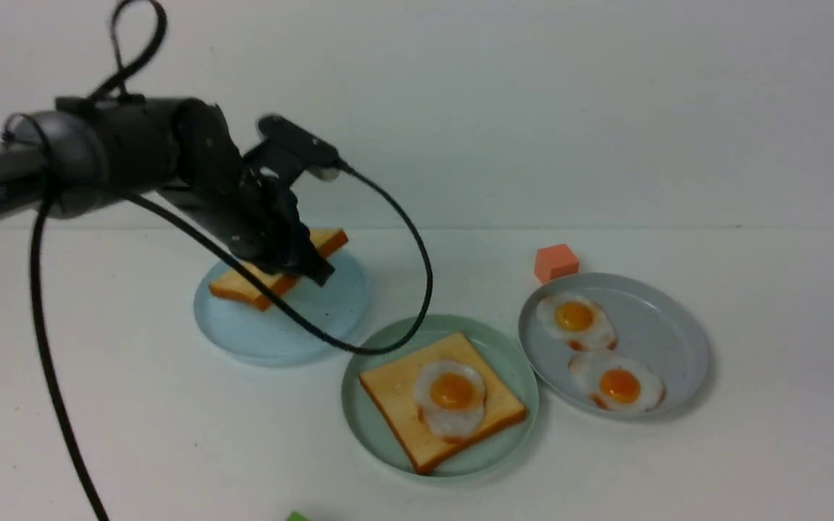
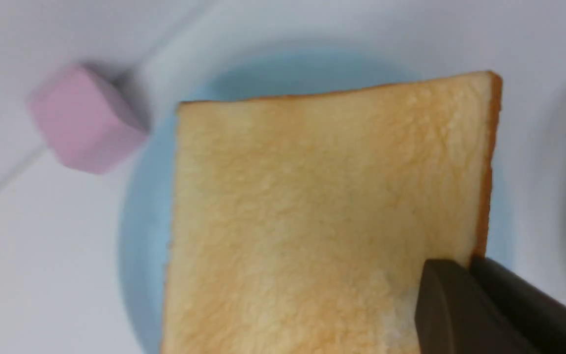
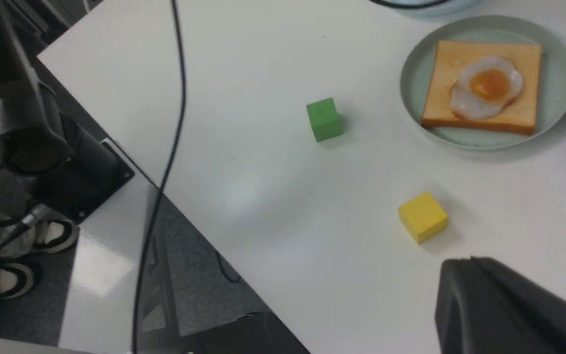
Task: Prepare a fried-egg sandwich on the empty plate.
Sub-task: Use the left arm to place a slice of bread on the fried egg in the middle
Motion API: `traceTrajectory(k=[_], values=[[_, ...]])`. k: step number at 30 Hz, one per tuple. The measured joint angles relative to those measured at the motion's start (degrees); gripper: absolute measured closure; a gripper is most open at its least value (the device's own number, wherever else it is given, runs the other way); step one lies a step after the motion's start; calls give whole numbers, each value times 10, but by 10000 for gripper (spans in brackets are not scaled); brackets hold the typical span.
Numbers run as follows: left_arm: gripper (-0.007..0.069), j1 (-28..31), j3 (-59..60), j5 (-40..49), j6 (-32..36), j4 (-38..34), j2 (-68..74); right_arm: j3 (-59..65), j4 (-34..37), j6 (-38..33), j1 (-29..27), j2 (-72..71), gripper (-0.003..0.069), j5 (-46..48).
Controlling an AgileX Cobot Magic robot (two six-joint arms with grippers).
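The left gripper [image 1: 313, 270] reaches over the light blue plate [image 1: 279, 336], its jaws closed on the edge of a golden-brown toast slice [image 1: 242, 286] near the middle of that edge. In the left wrist view the dark fingertips [image 2: 442, 300] pinch that edge, one above the bread and one below. The slice lies over the blue plate, slanted in the front view, with its far end higher (whether its near end touches the plate cannot be told). A pink cube [image 2: 86, 120] sits just beside the blue plate's rim.

The mint-green plate [image 1: 361, 423] stands nearer the robot, between the blue plate and a grey plate [image 1: 667, 325]. It carries the other toast slice [image 1: 394, 394] lying flat, with a fried egg [image 1: 452, 394] resting on top, yolk up. The grey plate holds two more fried eggs [image 1: 576, 319], side by side and just touching. An orange cube [image 1: 555, 262] sits just behind its rim.

The right gripper [image 3: 465, 275] hangs over the white table [image 3: 263, 196] with its jaws together and nothing in them, well apart from the plates. A yellow cube [image 3: 423, 217] is near it, and a green cube [image 3: 324, 119] lies farther off.
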Motion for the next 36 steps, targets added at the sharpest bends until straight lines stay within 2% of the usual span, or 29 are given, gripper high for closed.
traceTrajectory(k=[2,5,9,11,15,18,21,28,33,36], values=[[627,-10,-1,14,-18,1,-28,0,-18,0,0,0,642,5],[631,-58,14,35,-59,1,-75,0,-53,10,0,0,642,19],[631,-170,50,44,-90,6,-89,0,-105,44,0,0,637,28],[631,-218,60,45,-101,22,-77,0,-120,52,0,0,636,28],[631,-255,62,28,-140,79,-50,0,-124,56,0,0,633,28],[631,-264,62,19,-166,130,-28,0,-121,57,0,0,630,28],[631,-266,62,19,-169,142,-13,0,-118,57,0,0,628,28],[631,-266,62,20,-162,116,-3,0,-116,58,0,0,627,28],[622,-266,61,23,-125,101,11,0,-115,58,0,0,624,28],[587,-266,61,28,-91,79,16,0,-115,58,0,0,620,28]])
